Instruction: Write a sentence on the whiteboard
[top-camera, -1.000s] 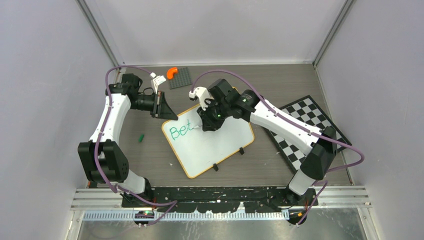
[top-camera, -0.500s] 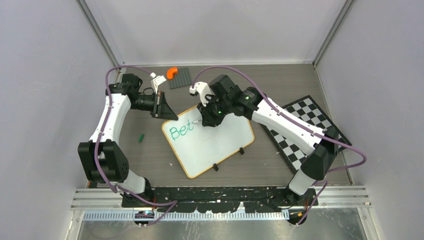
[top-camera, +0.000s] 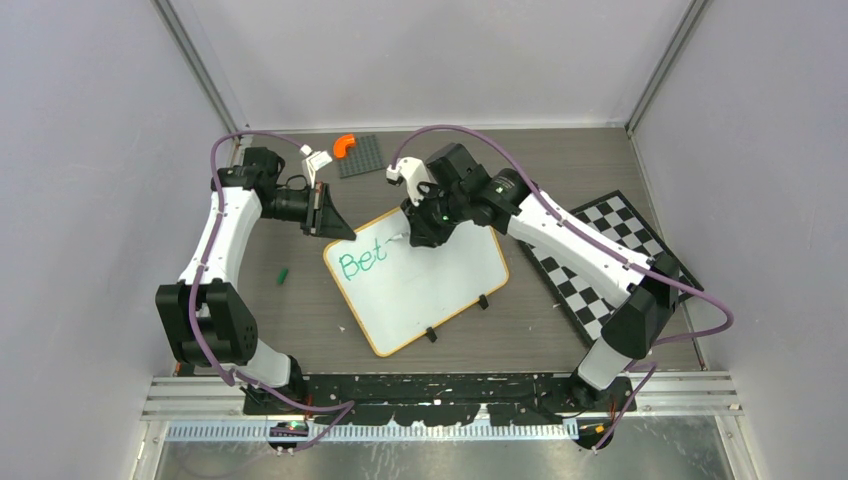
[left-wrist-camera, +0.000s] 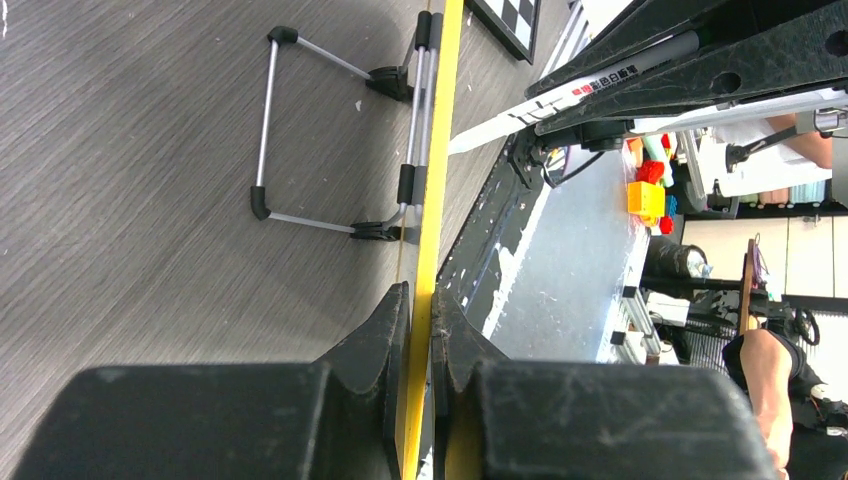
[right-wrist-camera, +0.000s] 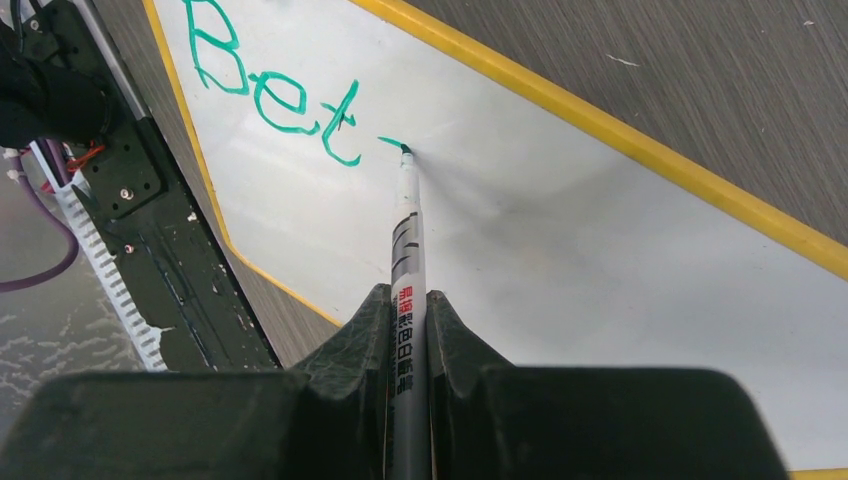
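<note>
The whiteboard (top-camera: 440, 290) lies tilted on the table, with an orange-yellow rim (right-wrist-camera: 640, 150) and black clip feet. Green letters of the sentence (top-camera: 362, 263), reading "Bet" (right-wrist-camera: 270, 85), run along its upper left part, followed by a short dash. My right gripper (top-camera: 425, 232) (right-wrist-camera: 408, 296) is shut on a grey marker (right-wrist-camera: 407, 250), whose green tip touches the board at the end of that dash. My left gripper (top-camera: 336, 226) (left-wrist-camera: 420, 296) is shut on the whiteboard's rim (left-wrist-camera: 433, 200) at its far left corner. The marker (left-wrist-camera: 560, 95) also shows in the left wrist view.
A black-and-white checkerboard (top-camera: 610, 255) lies right of the whiteboard, under the right arm. A grey studded plate (top-camera: 362, 158) with an orange piece (top-camera: 344, 144) sits at the back. A small green thing (top-camera: 283, 272) lies left of the board.
My right gripper has shifted a little right and toward the back, and the marker has drawn a short green dash after "Bet". The left arm and the board have stayed put.
</note>
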